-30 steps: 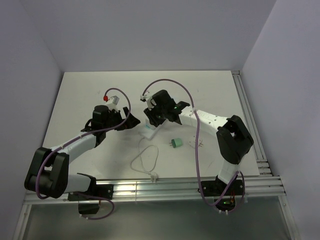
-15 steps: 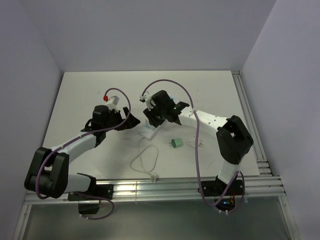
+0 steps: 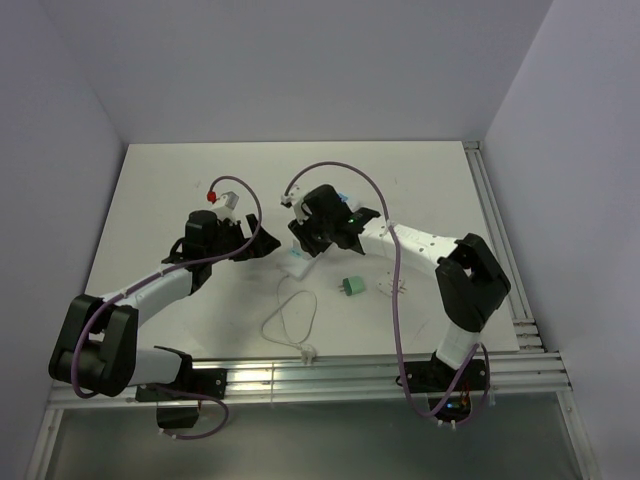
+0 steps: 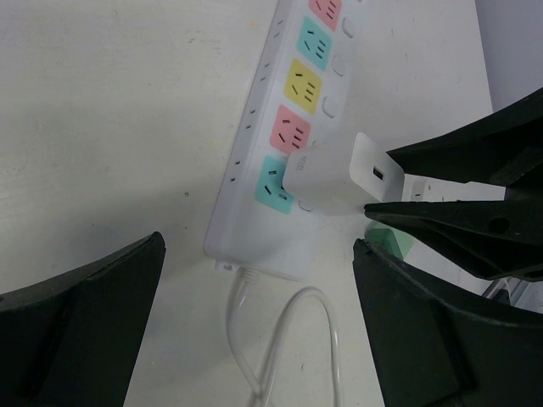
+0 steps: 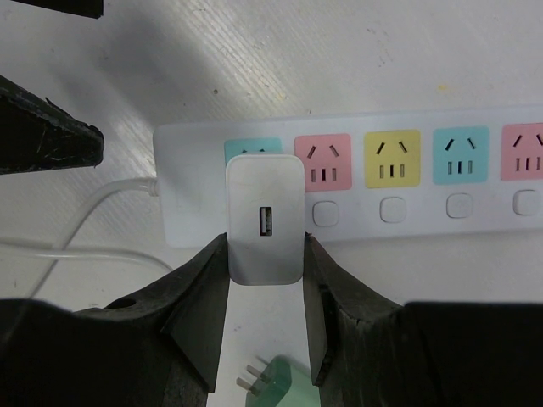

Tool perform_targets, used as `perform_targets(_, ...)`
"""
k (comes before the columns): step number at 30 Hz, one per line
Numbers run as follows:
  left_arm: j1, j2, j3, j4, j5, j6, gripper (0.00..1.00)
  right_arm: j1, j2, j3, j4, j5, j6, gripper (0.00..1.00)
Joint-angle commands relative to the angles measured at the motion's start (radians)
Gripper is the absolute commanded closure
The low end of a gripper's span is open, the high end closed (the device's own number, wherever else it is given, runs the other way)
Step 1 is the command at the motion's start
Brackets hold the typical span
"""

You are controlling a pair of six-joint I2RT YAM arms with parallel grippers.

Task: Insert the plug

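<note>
Grips white square charger plug (image 5: 265, 203) in right claw (image 5: 265, 254), directly over teal end socket (image 5: 252, 147) of white power strip (image 5: 356, 233). Wants pushing straight down. Holds left claw (image 4: 259, 314) gaping, empty.

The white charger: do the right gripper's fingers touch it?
Touching. The right wrist view shows both fingers pressed on the sides of the white charger.

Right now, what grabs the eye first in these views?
The right gripper clamps a white USB charger over the teal end socket of the pastel power strip, mid-table. The left gripper hangs open beside the strip's cord end; a green plug lies loose nearer the arm bases.
</note>
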State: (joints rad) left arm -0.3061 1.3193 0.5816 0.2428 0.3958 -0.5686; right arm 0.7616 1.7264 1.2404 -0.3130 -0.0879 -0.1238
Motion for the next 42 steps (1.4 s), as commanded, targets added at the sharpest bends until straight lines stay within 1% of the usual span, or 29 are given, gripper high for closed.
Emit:
perform_targets(1,0.004,-0.02,-0.002,0.043,0.021,0.016,0.0,0.016,-0.04,-0.022,0.017,0.016,0.004,1.0)
perform_targets(19,0.004,-0.019,0.0,0.043,0.02,0.019,0.01,0.024,-0.047,-0.032,0.014,0.008,0.009,1.0)
perform_targets(25,0.004,0.006,0.021,0.038,0.015,0.016,0.01,0.034,0.01,-0.001,-0.021,0.031,0.009,1.0)
perform_targets(30,0.004,0.032,0.053,0.004,-0.04,-0.014,0.0,0.048,0.035,0.002,-0.023,0.057,0.013,1.0)
perform_targets(38,0.016,0.035,0.049,0.01,-0.031,-0.03,0.0,0.059,0.07,0.019,-0.046,0.073,0.013,1.0)
perform_targets(42,0.016,0.041,0.063,0.026,0.001,-0.043,0.0,0.061,0.073,0.01,-0.046,0.074,0.018,1.0)
